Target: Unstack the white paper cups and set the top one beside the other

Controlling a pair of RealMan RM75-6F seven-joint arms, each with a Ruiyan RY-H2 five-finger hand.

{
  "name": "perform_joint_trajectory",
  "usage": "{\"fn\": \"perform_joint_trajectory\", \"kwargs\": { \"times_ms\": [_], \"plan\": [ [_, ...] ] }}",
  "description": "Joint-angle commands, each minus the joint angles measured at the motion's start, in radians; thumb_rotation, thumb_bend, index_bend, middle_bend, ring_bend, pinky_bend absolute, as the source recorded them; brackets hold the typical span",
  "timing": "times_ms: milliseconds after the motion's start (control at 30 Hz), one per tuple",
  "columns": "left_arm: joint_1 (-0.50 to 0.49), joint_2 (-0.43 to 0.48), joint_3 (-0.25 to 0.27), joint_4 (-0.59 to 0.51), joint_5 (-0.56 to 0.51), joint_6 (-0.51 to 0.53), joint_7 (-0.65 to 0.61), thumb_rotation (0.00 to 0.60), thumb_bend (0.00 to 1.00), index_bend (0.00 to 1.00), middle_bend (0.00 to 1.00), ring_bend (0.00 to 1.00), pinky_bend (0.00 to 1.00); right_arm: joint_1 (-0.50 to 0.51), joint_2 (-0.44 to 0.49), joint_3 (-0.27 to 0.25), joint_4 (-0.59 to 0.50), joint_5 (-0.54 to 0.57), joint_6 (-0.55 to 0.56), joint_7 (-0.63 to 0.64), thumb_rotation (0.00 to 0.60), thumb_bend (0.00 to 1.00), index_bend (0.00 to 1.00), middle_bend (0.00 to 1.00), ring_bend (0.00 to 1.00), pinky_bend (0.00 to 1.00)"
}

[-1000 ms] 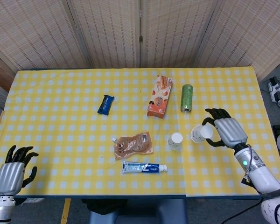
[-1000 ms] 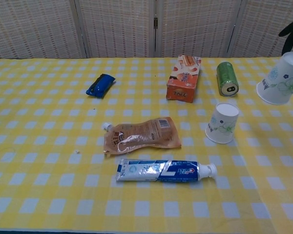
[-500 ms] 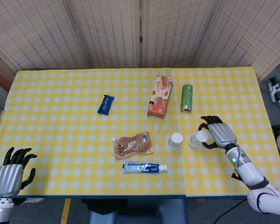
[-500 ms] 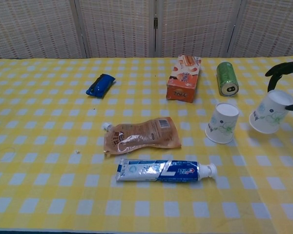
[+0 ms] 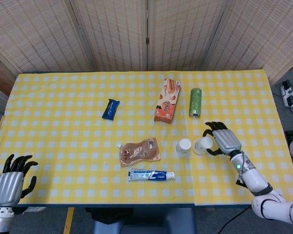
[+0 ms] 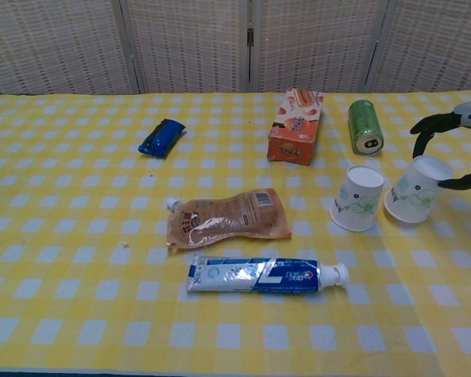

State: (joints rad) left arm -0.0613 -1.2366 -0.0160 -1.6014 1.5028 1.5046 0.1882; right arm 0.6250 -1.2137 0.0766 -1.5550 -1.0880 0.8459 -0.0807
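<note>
Two white paper cups with a green leaf print are on the yellow checked table. One cup (image 5: 183, 146) (image 6: 359, 196) stands alone right of the middle. My right hand (image 5: 219, 138) (image 6: 463, 137) holds the second cup (image 5: 202, 145) (image 6: 413, 191) just to its right, tilted, with its lower edge at or near the cloth and dark fingers (image 6: 429, 124) around its upper part. A narrow gap separates the two cups. My left hand (image 5: 10, 178) hangs off the front left corner of the table with curled fingers and nothing in it; the chest view does not show it.
A green can (image 5: 195, 102) (image 6: 365, 126) lies behind the cups, with an orange snack box (image 5: 167, 101) (image 6: 296, 126) to its left. A brown pouch (image 5: 139, 151) (image 6: 226, 217) and a toothpaste tube (image 5: 150, 174) (image 6: 263, 276) lie left of the cups. Further back lies a blue wrapper (image 5: 110, 108) (image 6: 161, 137).
My right hand has brought the held cup down and to the left, from raised at the right to close beside the standing cup. My left hand has barely moved.
</note>
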Motion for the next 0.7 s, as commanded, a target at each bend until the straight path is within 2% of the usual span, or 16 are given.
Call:
{"fn": "perform_joint_trajectory", "kwargs": {
  "times_ms": [33, 700],
  "plan": [
    [0.001, 0.0, 0.0, 0.001, -0.001, -0.001, -0.002, 0.6, 0.51, 0.35, 0.22, 0.17, 0.0, 0.001, -0.004, 0.001, 0.003, 0.0, -0.004, -0.005, 0.6, 0.35, 0.41, 0.12, 0.04, 0.0],
    [0.005, -0.004, -0.001, 0.02, -0.007, -0.001, -0.019, 0.6, 0.51, 0.35, 0.22, 0.16, 0.0, -0.008, -0.023, 0.003, 0.011, 0.007, -0.011, -0.032, 0.6, 0.35, 0.39, 0.1, 0.03, 0.0]
  ]
}}
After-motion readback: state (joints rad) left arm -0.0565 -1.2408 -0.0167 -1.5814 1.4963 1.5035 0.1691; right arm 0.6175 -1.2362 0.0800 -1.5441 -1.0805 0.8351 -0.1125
